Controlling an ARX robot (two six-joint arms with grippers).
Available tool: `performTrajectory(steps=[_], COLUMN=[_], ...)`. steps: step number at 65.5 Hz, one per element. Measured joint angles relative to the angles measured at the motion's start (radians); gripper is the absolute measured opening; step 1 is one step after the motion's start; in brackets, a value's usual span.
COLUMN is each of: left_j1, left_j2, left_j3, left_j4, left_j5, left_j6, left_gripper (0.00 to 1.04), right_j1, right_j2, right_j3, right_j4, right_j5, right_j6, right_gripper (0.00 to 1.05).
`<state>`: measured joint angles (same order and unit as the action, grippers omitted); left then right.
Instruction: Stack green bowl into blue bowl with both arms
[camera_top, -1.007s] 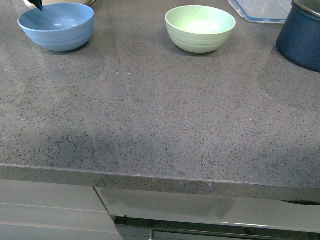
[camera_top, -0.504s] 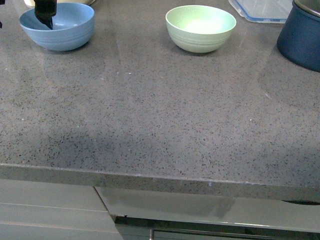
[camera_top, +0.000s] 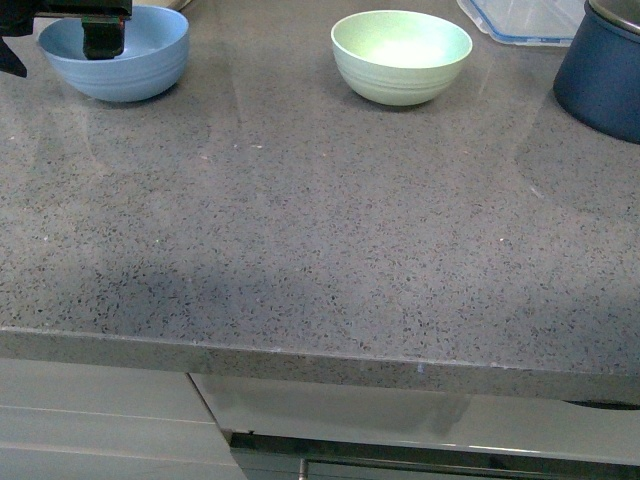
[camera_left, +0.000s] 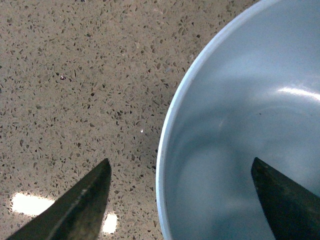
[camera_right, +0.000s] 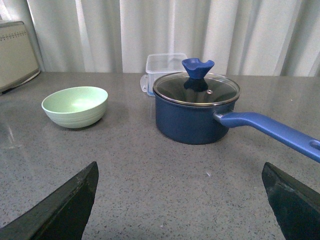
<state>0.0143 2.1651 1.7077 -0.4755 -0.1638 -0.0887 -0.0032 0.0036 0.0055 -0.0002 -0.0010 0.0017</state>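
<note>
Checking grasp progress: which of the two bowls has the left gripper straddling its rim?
The blue bowl: the left gripper straddles its rim, one jaw inside, one outside. The green bowl stands apart, untouched.

On the counter (camera_top: 320, 230): blue bowl (camera_top: 130, 70) left, green bowl (camera_top: 401, 57) centre-right, pot (camera_top: 600, 80) far right, container (camera_top: 520, 22) behind the pot.

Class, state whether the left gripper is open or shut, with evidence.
Open: the left gripper has its fingers apart, straddling the rim of the blue bowl.
</note>
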Motion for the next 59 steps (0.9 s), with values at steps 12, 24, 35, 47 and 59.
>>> performTrajectory(steps=[12, 24, 35, 47, 59], left_j1=[-0.001, -0.001, -0.002, -0.01, -0.031], left_j2=[0.0, 0.0, -0.018, -0.006, 0.004], left_j3=[-0.011, -0.018, -0.004, 0.05, 0.113], left_j4=[0.03, 0.035, 0.042, 0.027, 0.007], left_j5=[-0.017, -0.009, 0.0, -0.001, 0.003], left_j6=[-0.033, -0.069, -0.105, -0.1, -0.101], left_gripper=[0.48, 0.19, 0.05, 0.05, 0.05], right_j1=[0.0, 0.0, 0.0, 0.0, 0.0], right_j2=[0.0, 0.0, 0.0, 0.0, 0.0], right_j3=[0.0, 0.0, 0.0, 0.0, 0.0], right_j4=[0.0, 0.0, 0.0, 0.0, 0.0], right_j5=[0.0, 0.0, 0.0, 0.0, 0.0], right_j6=[0.0, 0.0, 0.0, 0.0, 0.0], right_gripper=[0.95, 0.95, 0.95, 0.95, 0.95])
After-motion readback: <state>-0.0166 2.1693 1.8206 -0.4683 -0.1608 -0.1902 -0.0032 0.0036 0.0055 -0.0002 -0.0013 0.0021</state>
